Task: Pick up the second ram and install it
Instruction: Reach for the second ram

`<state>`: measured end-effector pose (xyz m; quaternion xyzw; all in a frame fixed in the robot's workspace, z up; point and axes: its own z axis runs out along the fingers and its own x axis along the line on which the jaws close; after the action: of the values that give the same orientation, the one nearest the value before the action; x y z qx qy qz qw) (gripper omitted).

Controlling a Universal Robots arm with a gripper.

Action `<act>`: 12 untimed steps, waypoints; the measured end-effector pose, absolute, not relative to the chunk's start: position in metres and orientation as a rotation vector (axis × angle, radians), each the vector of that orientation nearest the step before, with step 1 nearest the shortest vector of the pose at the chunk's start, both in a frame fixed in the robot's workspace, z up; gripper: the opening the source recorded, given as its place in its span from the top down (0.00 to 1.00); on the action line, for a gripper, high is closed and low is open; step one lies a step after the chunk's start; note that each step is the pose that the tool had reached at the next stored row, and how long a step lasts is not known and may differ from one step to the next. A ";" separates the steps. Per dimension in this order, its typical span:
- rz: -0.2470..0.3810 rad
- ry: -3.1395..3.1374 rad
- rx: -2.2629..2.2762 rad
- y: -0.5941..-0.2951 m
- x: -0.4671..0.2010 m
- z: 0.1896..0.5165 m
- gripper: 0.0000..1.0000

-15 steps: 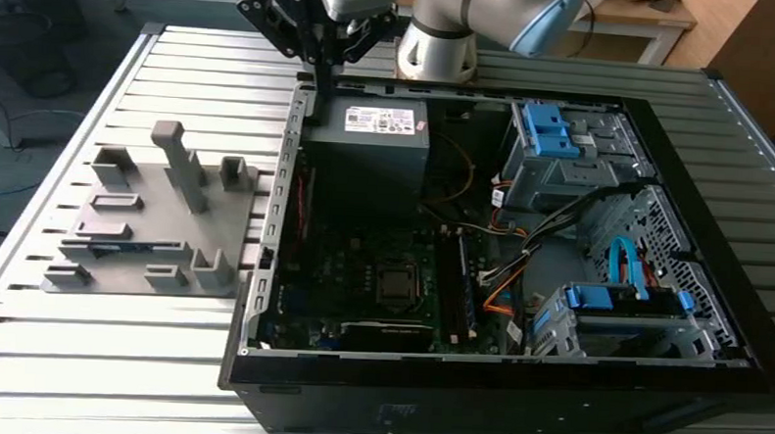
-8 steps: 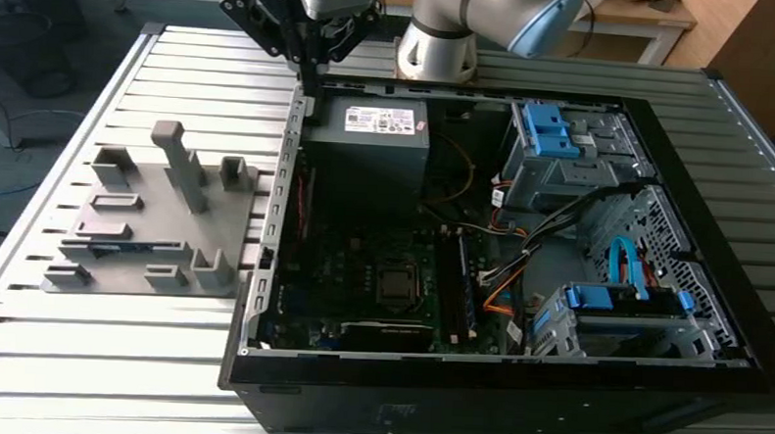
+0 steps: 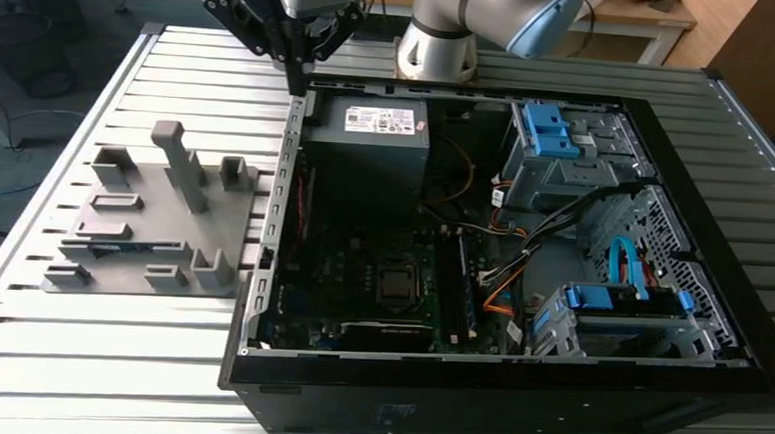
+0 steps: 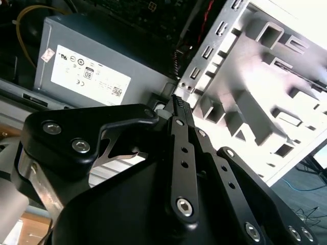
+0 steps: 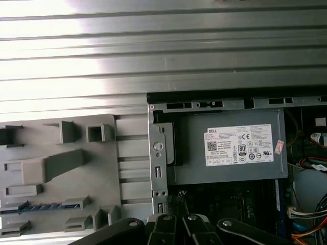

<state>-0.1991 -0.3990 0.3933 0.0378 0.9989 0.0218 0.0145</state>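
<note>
**Tool.** The tool (image 3: 296, 74) hangs above the case (image 3: 485, 376), over the wall nearest the holder (image 3: 164, 229) and by the power supply (image 3: 371, 143). In both wrist views its fingers (image 4: 179, 104) come together at the tips. I judge it clenched, with nothing between them.

**Second ram.** The second ram (image 3: 112, 247) lies in a low slot of the holder, on the bench (image 3: 119, 362) at the exterior view's left of the case. In the first wrist view it shows as a dark strip with bluish chips (image 5: 41, 206), seated in the block. It is well apart from the tool and not touched by it.

**Progress.** The pick is not yet made, so the whole task remains: grasp, carry and seating. The case is open, with the board (image 3: 346, 264) exposed. Whether the board's memory slots hold a stick cannot be told.
</note>
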 end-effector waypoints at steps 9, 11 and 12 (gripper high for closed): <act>0.068 3.109 0.118 -0.399 -0.220 0.393 0.90; 0.068 3.109 0.118 -0.399 -0.224 0.393 0.90; 0.068 3.109 0.118 -0.399 -0.226 0.393 0.90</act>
<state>-0.2255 -0.3990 0.3933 0.0379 0.9989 0.0218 0.0146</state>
